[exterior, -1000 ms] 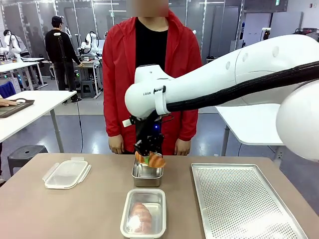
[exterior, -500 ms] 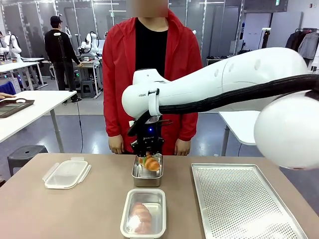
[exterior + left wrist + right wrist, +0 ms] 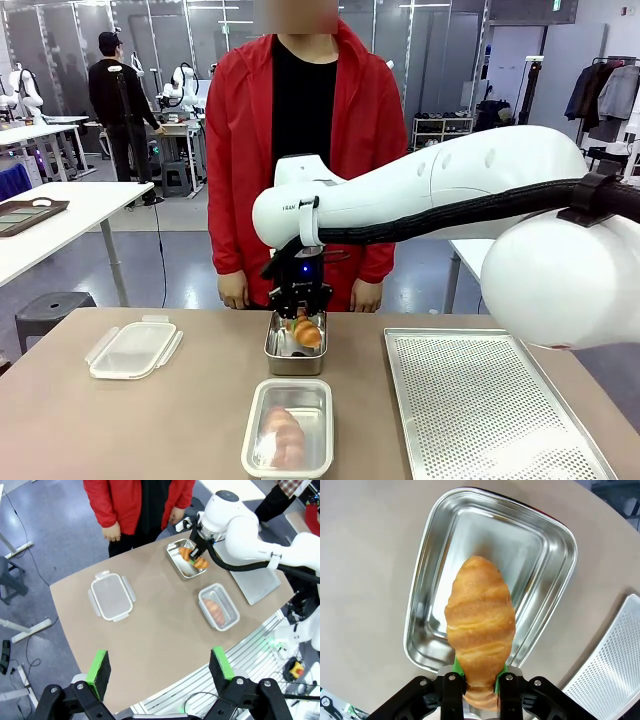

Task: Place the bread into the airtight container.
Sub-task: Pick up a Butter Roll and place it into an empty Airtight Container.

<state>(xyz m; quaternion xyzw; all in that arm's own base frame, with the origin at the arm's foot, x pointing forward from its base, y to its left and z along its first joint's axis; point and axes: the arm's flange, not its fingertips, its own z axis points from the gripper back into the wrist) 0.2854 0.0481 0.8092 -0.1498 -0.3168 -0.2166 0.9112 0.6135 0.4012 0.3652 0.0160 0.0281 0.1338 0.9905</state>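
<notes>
At table left, a clear container lid (image 3: 133, 349); high above, left gripper (image 3: 160, 672) spread wide, holding nothing. Mid-table, right gripper (image 3: 301, 316) clenched on a croissant (image 3: 305, 331), poised over the open steel container (image 3: 294, 358). Nearer, another croissant (image 3: 283, 435) inside a lidded container (image 3: 288, 428). At right, perforated tray (image 3: 490, 410). No legible writing.

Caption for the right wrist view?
Right gripper holding a croissant above the empty steel container.

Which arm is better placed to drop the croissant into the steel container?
The right. Its gripper already grips the croissant directly over the open steel container, while the left gripper hangs open, high above the table's near edge.
</notes>
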